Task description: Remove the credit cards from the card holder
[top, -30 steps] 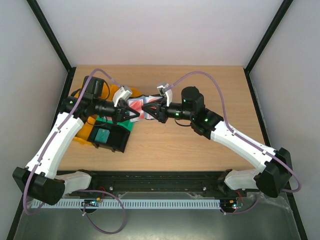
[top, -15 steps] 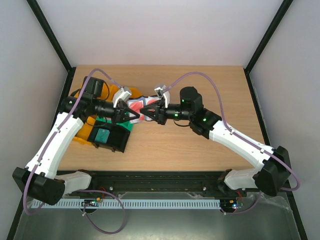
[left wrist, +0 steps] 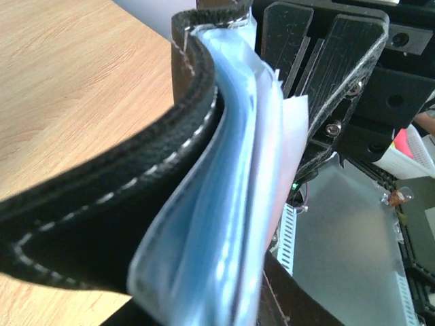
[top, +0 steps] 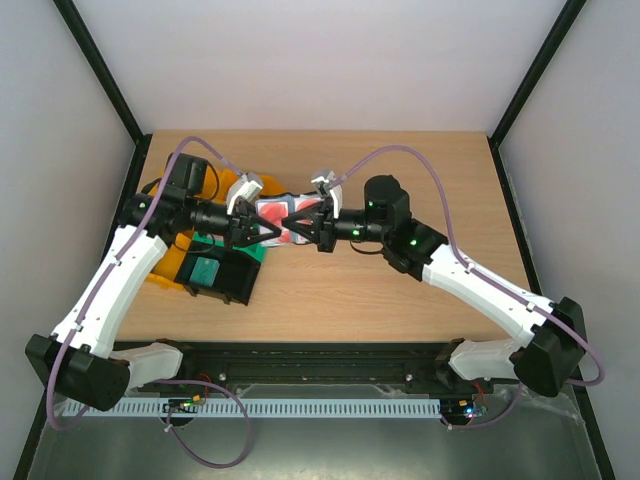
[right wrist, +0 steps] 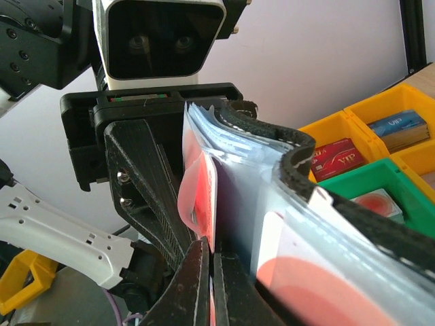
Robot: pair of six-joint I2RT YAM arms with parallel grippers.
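Hiding the left gripper's (top: 243,232) far finger, the open card holder (right wrist: 293,145) stands on edge between both grippers, long axis running gripper to gripper. Left is loosening around its cover; the right gripper (right wrist: 206,288) pinches a red credit card (right wrist: 196,197), mostly buried in a clear pocket.

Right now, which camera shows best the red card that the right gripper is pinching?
The right wrist view: the right gripper is shut on the red card, in a clear pocket of the card holder. The left wrist view shows only a pale pink edge; the top view, a small red patch.
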